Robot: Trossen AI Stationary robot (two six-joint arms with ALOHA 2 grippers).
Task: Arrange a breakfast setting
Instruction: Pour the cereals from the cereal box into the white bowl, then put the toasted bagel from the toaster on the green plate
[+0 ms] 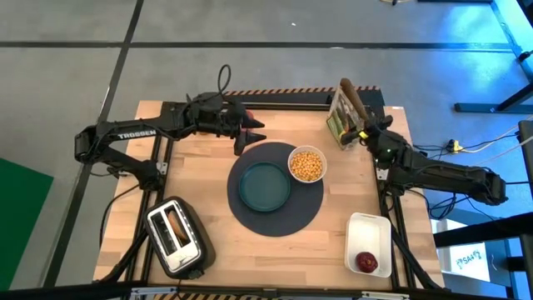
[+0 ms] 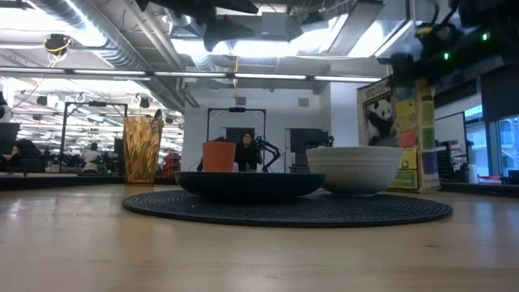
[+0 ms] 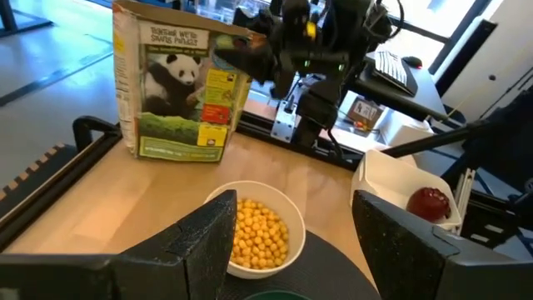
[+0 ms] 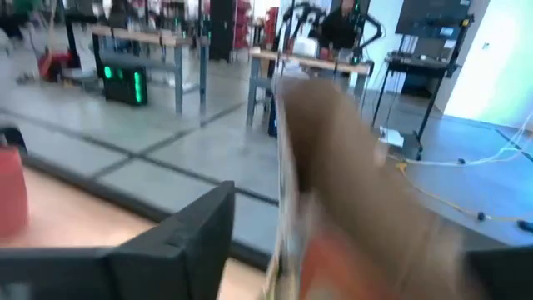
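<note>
Right pincer (image 1: pixel 364 132), fingers parted around the printed cardboard cereal box (image 1: pixel 343 114) at the wooden desk's (image 1: pixel 208 208) far edge; left pincer (image 3: pixel 291 242) open, empty; glossy white bowl (image 1: pixel 306 164) of round yellow cereal and teal plate (image 1: pixel 265 185) on woven round mat (image 1: pixel 287 218).

The round mat (image 1: pixel 276 193) sits mid-table. On it the plate (image 1: pixel 265 185) lies near the centre, and the bowl (image 1: pixel 306 164), with cereal in it, is on the mat's far-right edge. Beyond the bowl, toward the far-right corner, stands the cereal box (image 1: pixel 344 114). Left of the mat, near the front, is the toaster (image 1: pixel 176 236). Right of the mat, at the front, the tray (image 1: pixel 370 242) holds a fruit (image 1: pixel 366 262).
</note>
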